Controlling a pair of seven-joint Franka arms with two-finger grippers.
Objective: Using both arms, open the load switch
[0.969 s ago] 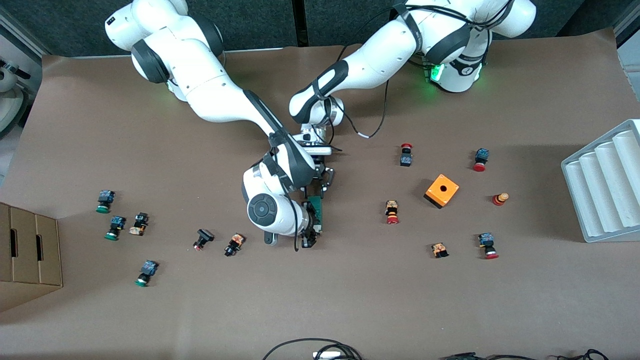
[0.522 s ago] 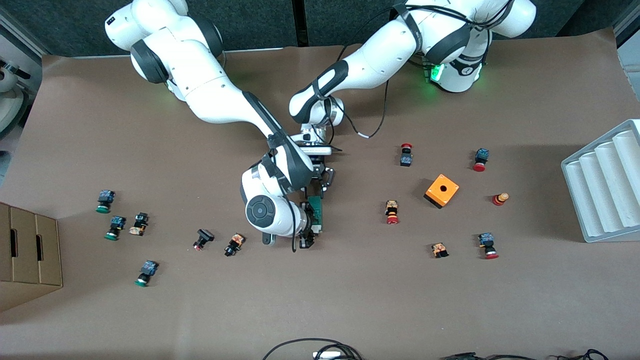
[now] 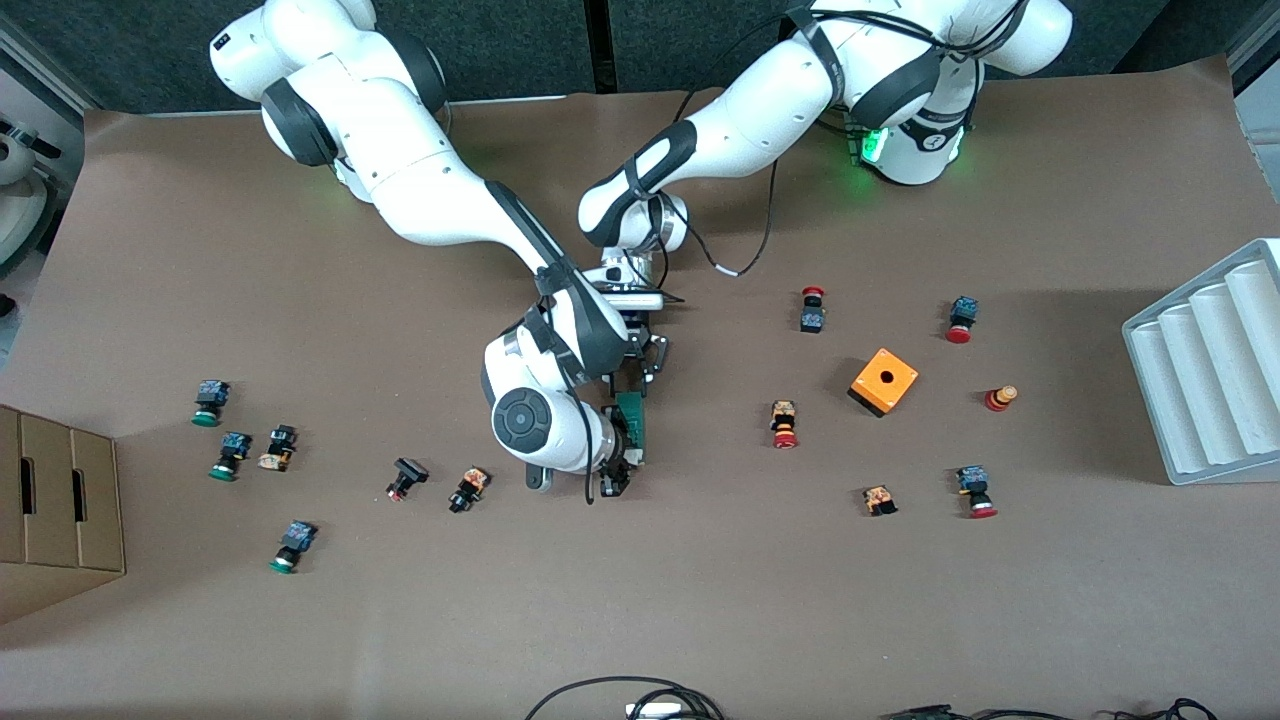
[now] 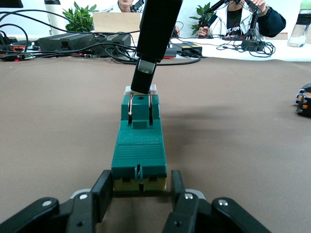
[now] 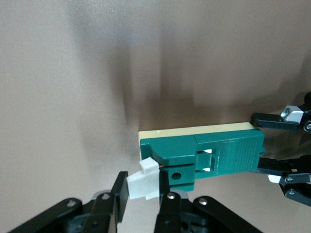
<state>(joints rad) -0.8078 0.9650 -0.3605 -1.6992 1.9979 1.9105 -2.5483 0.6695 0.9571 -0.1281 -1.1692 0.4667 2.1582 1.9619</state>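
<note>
At the right arm's end of the desk [image 3: 700,600], a cardboard box [image 3: 55,500] is seen at the edge, with green-capped push buttons [image 3: 210,402] scattered near it and a few more small buttons [image 3: 468,488] lying toward the middle.

In the middle, the load switch [image 3: 632,424] is found flat on the desk, a slim dark-green block on a cream base, its long axis running from the robots' bases toward the front camera. It is held at both ends. The right end effector [image 3: 618,470] is seen down at the end nearer the front camera; in the right wrist view its fingers [image 5: 163,187] are pinched onto the small white piece [image 5: 145,182] that sticks out from the green body [image 5: 214,155]. The left end effector [image 3: 640,362] is placed at the end nearer the bases; in the left wrist view its fingers [image 4: 103,191] are pressed against the two sides of the switch's cream base [image 4: 139,183], clamped on it, while the right arm's black finger [image 4: 146,77] is seen coming down onto the white piece at the other end.

Toward the left arm's end, an orange cube box [image 3: 884,381] with a hole is noted, ringed by red-capped push buttons [image 3: 784,424], well apart from the switch. At the edge, a grey ribbed tray [image 3: 1210,365] is seen.
</note>
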